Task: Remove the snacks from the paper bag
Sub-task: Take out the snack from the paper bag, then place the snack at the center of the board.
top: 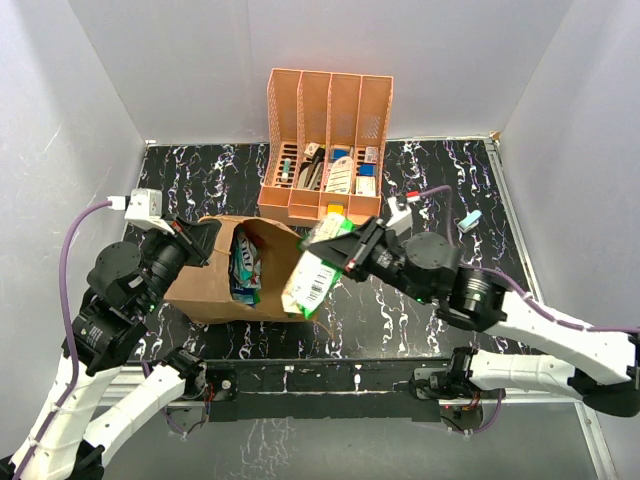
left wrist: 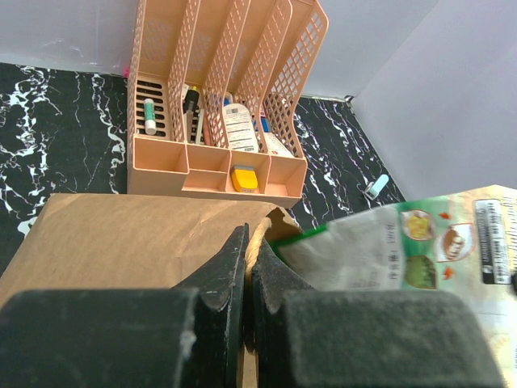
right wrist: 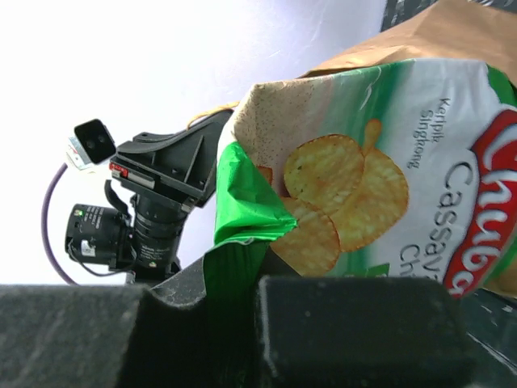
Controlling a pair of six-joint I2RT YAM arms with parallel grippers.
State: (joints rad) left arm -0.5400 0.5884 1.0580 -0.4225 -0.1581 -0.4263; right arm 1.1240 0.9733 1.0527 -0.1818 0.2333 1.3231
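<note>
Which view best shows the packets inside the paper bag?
Top external: it looks into the paper bag's open mouth at the packets. Left wrist shows only the bag's outside; right wrist only a bag corner behind the green packet.

Black white-veined marble tabletop (top: 200, 170). Orange slotted four-compartment organiser (top: 325, 150) stood upright at far edge, about midway, back against white wall. Slots held small stationery: white tube with green cap (left wrist: 149, 115) in leftmost, white labelled pack (left wrist: 241, 129) further right. Yellow item (left wrist: 245, 179) lay in front tray. Small pale-blue object (top: 469, 221) lay toward far right corner, well apart from organiser.
</note>
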